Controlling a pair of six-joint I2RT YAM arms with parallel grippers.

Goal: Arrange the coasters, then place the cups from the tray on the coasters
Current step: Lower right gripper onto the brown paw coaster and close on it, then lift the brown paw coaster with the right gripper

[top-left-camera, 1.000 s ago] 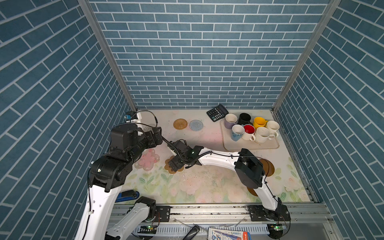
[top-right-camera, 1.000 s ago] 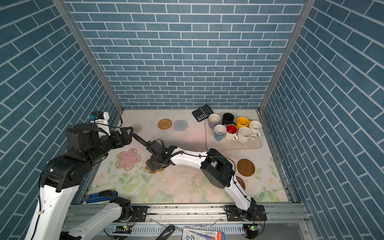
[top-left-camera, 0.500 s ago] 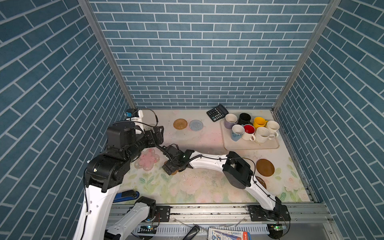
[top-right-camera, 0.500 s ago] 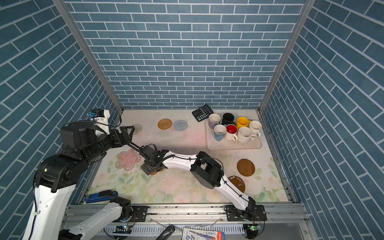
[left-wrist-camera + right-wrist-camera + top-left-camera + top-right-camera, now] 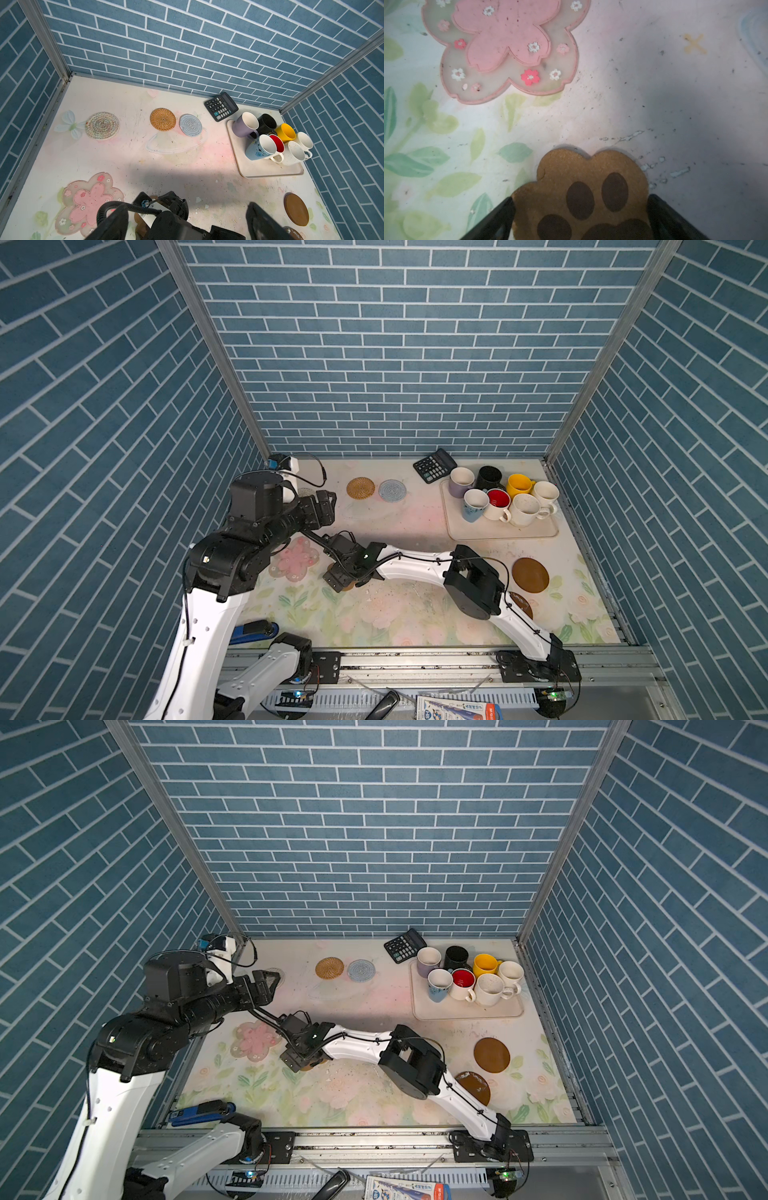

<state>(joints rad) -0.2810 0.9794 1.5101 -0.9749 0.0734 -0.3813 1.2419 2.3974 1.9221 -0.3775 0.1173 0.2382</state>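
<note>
The right pincer (image 5: pixel 580 197) stands spread as wide as it goes, low over the tabletop (image 5: pixel 395 614). Its black fingers (image 5: pixel 500 218) sit on either side of the brown paw-shaped coaster (image 5: pixel 581 178), which lies flat between them with its toe end past their tips. I cannot tell whether the fingers touch its edges, and nothing is lifted. Just beyond the tips and off to one side lies the pink-white flowery coaster (image 5: pixel 293 562), apart from the paw. Above and a little past the right pincer hangs the left pincer (image 5: pixel 326 506), raised off the tabletop, also wide open and empty. Well behind the right pincer, beside its arm, lies one amber disc (image 5: pixel 530 575); the second amber disc (image 5: pixel 473 1085) is partly hidden under that arm. Beyond the left pincer lies the speckled woven coaster (image 5: pixel 102 125), and farther on the woven tan coaster (image 5: pixel 360 488) and blue-grey coaster (image 5: pixel 392 491) lie edge to edge. Farthest from both, toward the back corner, the tray (image 5: pixel 498 533) carries seven mugs (image 5: pixel 525 509) crowded on its far half, with a black calculator (image 5: pixel 434 465) just beside its far corner.
</note>
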